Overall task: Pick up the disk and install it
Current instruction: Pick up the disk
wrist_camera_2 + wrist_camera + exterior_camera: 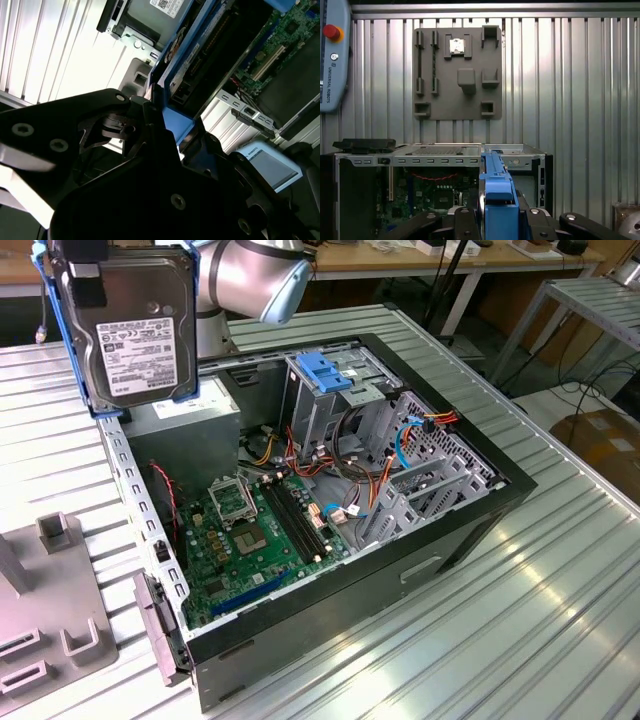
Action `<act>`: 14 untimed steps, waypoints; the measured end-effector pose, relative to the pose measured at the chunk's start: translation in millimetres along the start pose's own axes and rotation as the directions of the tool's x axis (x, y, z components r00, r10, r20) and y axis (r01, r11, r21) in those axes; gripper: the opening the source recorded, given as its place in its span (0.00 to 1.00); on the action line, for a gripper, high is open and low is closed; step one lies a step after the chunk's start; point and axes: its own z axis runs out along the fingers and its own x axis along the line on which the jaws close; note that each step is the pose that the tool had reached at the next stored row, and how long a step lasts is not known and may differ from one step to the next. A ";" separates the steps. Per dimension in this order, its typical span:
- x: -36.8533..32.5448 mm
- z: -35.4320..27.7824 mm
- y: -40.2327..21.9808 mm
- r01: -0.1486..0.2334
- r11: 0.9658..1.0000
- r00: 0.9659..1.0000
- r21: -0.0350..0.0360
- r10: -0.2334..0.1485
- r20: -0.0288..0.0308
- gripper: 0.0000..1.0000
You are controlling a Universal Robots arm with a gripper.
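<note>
Disk [128, 302] label: print prob. too small to read; pendant [330, 60] w/ logo.

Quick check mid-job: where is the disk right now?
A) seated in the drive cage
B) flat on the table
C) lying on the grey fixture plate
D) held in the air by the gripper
D: the disk hangs in the air, apart from the computer case, its blue frame clamped in the gripper.
</note>
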 end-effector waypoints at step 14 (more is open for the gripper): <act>8.2 0.5 -19.8 0.000 1.000 1.000 0.000 0.000 0.000 0.37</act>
